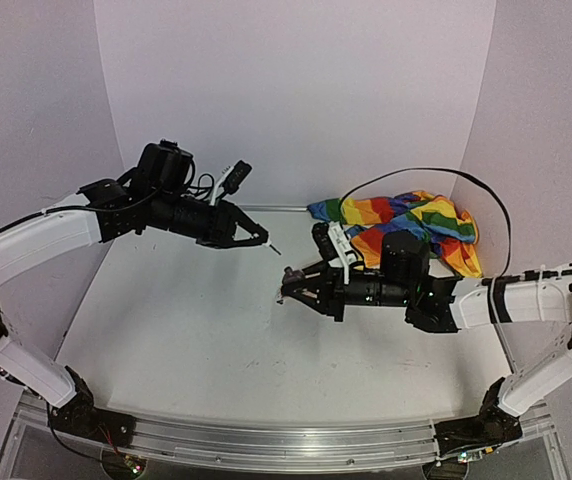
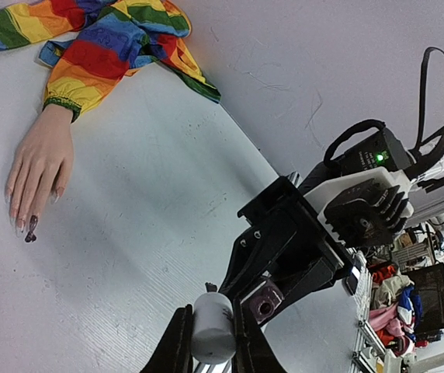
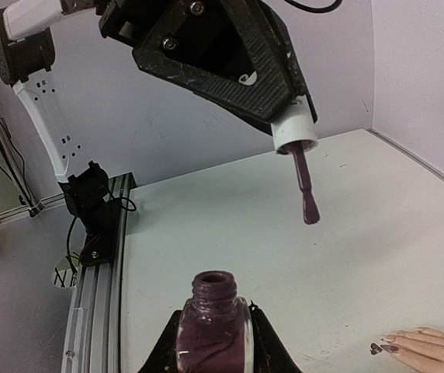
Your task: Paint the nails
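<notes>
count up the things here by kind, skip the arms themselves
polish bottle: 1 (open, held in the right gripper)
polish brush: 1 (held by its white cap in the left gripper)
mannequin hand: 1
rainbow sleeve: 1
total: 4

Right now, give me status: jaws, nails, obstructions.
Left jaws shut on brush cap, brush in air. Right jaws shut on open polish bottle. One nail dark, smear beside it, rest pale. Nothing seen between brush and mannequin hand.
</notes>
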You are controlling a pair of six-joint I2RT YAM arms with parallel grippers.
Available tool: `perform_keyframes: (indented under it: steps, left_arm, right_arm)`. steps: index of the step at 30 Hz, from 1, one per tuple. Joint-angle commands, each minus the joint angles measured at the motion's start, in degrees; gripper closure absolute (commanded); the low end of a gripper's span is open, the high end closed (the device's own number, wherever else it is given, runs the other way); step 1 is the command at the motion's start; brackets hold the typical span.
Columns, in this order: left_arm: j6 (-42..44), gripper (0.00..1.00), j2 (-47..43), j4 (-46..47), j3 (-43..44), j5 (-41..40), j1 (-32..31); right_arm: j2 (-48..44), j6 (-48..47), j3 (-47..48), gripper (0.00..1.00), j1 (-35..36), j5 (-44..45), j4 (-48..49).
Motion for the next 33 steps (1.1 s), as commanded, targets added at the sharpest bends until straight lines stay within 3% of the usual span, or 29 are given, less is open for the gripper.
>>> perform_keyframes:
  steps: [1,5,33]
  left_arm:
    - [-0.14,1.0,-2.86,0.63,2.15,1.19,-0.35]
    - [0.32,1.0,-3.34,-0.35,2.21,1.07,-0.53]
    - [1.48,1.0,-2.37,-1.35,2.63,-0.18,-1.58]
  right_arm:
    - [0.92,0.17,4.49,1.0,0.92,3.69,5.56]
    - [1.29,-0.03,4.86,1.0,0.92,8.25,5.45]
    - [2.87,-2.01,4.93,1.0,0.96,5.59,7.12]
